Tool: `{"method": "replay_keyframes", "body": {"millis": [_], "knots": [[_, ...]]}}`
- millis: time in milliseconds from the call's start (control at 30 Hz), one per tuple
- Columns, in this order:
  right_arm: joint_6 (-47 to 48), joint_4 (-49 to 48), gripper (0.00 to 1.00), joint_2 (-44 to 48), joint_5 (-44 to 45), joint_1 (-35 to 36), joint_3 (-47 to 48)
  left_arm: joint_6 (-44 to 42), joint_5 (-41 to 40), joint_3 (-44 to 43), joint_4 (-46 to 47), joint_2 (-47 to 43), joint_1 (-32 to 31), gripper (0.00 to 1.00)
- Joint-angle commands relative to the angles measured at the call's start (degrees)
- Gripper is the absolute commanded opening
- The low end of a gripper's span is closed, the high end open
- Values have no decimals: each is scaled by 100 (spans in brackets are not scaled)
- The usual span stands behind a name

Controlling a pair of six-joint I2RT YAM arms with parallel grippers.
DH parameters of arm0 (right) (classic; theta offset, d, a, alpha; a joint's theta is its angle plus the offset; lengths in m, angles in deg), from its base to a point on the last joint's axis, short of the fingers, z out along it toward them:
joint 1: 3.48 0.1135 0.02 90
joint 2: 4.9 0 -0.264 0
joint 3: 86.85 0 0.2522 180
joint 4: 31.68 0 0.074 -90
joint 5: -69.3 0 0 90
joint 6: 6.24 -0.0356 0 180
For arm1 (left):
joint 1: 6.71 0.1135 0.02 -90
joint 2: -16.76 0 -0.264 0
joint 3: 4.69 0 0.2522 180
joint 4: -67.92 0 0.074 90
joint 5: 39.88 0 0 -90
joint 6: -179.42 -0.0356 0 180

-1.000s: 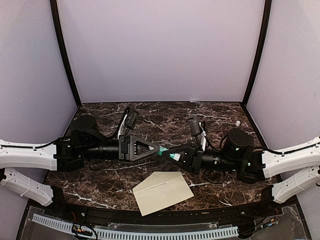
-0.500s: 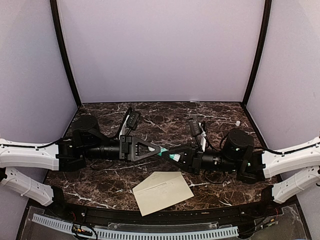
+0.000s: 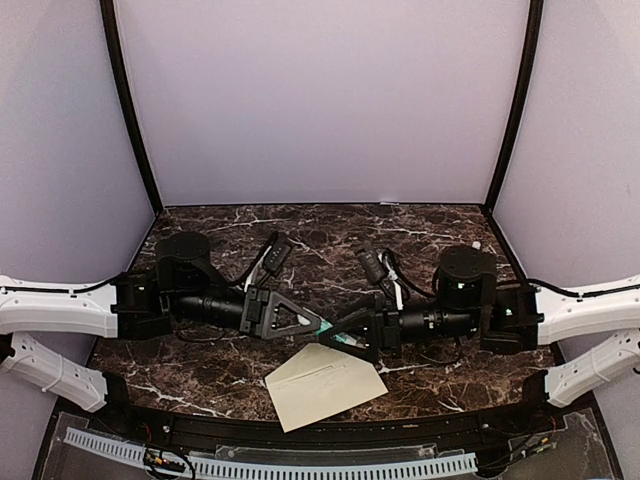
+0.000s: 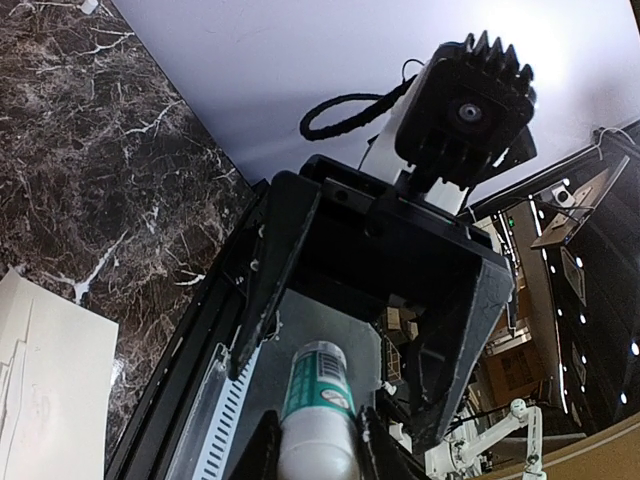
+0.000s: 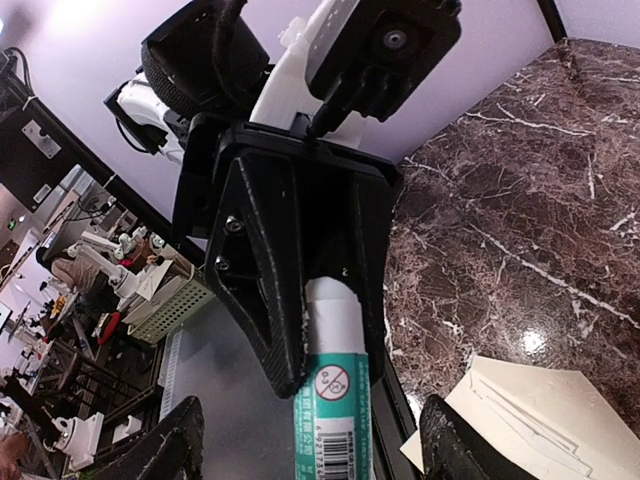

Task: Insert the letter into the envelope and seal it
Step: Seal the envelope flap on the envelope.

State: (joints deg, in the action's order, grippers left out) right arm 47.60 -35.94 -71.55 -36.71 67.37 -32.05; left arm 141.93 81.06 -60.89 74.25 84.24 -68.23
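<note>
Left wrist cam: my left claw is clamped on 1 glue stick. Right wrist cam: my right claw is spread wide either side of it, not touching. Only the top cam shows the whole envelope: 1, flat on the table, near edge, just below both claws.

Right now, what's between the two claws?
A green-and-white tube, gripped by the left claw and reaching into the open right claw; both wrist views show it.

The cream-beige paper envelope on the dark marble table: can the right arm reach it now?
Probably yes. The cream-beige envelope lies flat close below the right gripper, nothing on it. The open jaws only straddle a white-and-green glue stick that the left gripper clamps.
</note>
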Motion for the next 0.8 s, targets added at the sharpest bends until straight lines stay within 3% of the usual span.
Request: {"method": "replay_keyframes", "body": {"millis": [0, 100, 300, 633, 767], "knots": [[321, 1004, 70, -98, -623, 10, 407, -642, 677, -488, -1006, 98, -14, 0], [316, 997, 67, -256, -873, 14, 448, -815, 933, -662, -1326, 236, -10, 0], [242, 646, 51, -766, -1299, 41, 553, -926, 1132, -809, -1431, 471, -9, 0], [312, 584, 37, -1179, -1405, 119, 786, -935, 1258, -833, -1429, 656, -9, 0], [276, 551, 27, -1187, -1383, 114, 753, -924, 1220, -812, -1382, 656, -9, 0]]}}
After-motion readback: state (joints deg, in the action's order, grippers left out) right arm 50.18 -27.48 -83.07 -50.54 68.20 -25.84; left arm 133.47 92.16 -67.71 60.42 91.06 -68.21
